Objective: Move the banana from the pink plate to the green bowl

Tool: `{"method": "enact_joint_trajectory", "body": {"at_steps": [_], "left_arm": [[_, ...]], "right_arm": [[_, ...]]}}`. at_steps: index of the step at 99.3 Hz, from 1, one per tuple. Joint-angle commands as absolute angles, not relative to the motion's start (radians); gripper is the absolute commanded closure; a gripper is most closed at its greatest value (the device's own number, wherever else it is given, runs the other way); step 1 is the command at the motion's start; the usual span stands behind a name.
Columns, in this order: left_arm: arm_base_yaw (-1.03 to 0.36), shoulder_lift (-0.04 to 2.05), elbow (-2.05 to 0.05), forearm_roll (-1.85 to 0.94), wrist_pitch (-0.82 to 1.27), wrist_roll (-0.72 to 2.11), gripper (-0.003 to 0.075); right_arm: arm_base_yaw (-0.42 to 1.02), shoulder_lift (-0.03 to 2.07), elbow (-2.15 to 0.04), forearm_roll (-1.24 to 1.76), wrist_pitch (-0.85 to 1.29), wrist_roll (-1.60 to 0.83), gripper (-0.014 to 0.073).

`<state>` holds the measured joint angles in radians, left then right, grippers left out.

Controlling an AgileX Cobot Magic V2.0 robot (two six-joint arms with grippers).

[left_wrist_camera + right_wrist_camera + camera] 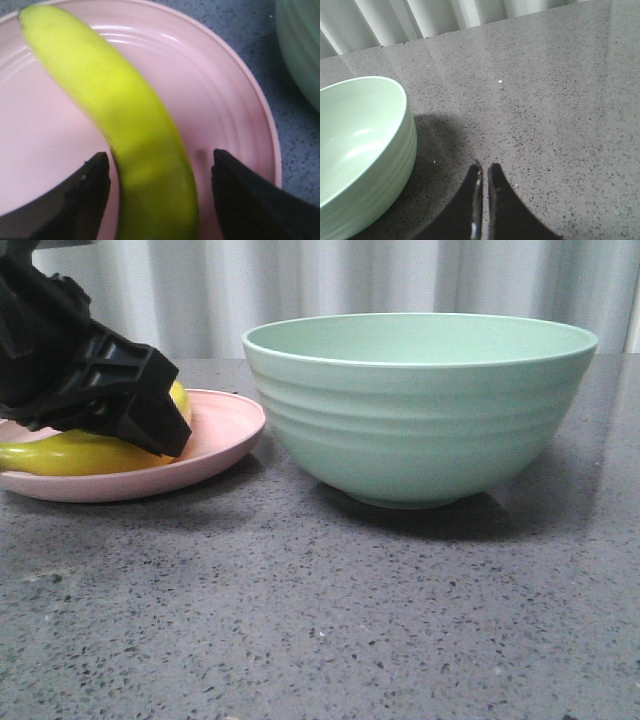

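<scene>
The yellow banana [70,453] lies on the pink plate [222,435] at the left of the table. My left gripper [150,435] is down over the plate, and its black body hides the banana's middle. In the left wrist view the banana [125,125] runs between the two fingers, and the left gripper [160,170] is open around it, with a gap on each side; the plate [225,100] fills that view. The green bowl [420,405] stands upright to the right of the plate. My right gripper [484,170] is shut and empty over bare table beside the bowl [360,140].
The table [320,610] is dark grey speckled stone. A white pleated curtain [400,280] hangs behind it. The bowl's edge also shows in the left wrist view [300,45], close to the plate's rim.
</scene>
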<state>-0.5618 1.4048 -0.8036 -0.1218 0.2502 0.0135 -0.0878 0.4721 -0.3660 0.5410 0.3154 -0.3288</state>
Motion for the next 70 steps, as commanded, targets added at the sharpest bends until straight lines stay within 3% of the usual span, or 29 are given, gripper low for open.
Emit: {"method": "enact_joint_trajectory", "body": {"at_steps": [1,31,50,70], "left_arm": [[-0.570,1.383,-0.837,-0.128,0.206,0.007,0.0374],[-0.570,1.384,-0.837,-0.128,0.210,0.012,0.0574],[-0.581,1.342,-0.866,-0.128,0.230,0.016,0.0583],[-0.635,1.240,-0.918,-0.128,0.253,0.017,0.0583]], "right_arm": [[-0.092,0.484,-0.403,0.555,0.238,-0.340,0.0647],[-0.092,0.484,-0.405,0.552,0.287,-0.340,0.0647],[-0.035,0.538,-0.519,0.438,0.417,-0.340,0.0647],[0.115,0.693,-0.686,0.434,0.522,-0.340,0.0645]]}}
